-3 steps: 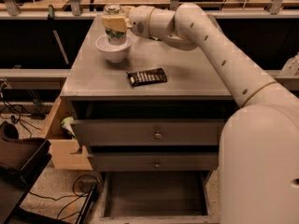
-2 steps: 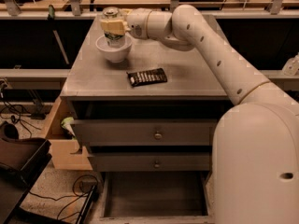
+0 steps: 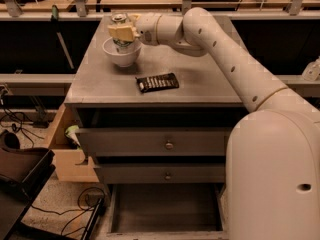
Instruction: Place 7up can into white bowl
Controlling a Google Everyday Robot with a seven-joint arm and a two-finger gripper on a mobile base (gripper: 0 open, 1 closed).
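Off the left side of the bench point(image 3: 210, 86), a side drawer point(image 3: 59, 156) hangs open with something pale green point(image 3: 73, 132) at its lip; what it is cannot be made out. On the benchtop, near the far left corner, stands the white bowl point(image 3: 113, 58), upright on its foot. The 7up can point(image 3: 119, 18) stands upright in the bowl's mouth, its silver top well above the rim and its lower end down inside; whether it touches the bottom is hidden by the wall. The gripper point(image 3: 122, 32) reaches in from the right and is opening around the can's middle, one pale pad lying flat over the near side. The can is probably light and thin-walled, so it should dent under a hard squeeze, and its smooth skin may slip. A mid-body hold suits it best, clear of the top rim. The bowl looks stiff but breakable and could tip if the can is dropped against one side. Toward the front edge, near the middle, lies a dark candy bar wrapper point(image 3: 157, 82), well apart from the bowl. The white arm point(image 3: 227, 59) runs off past the right edge.
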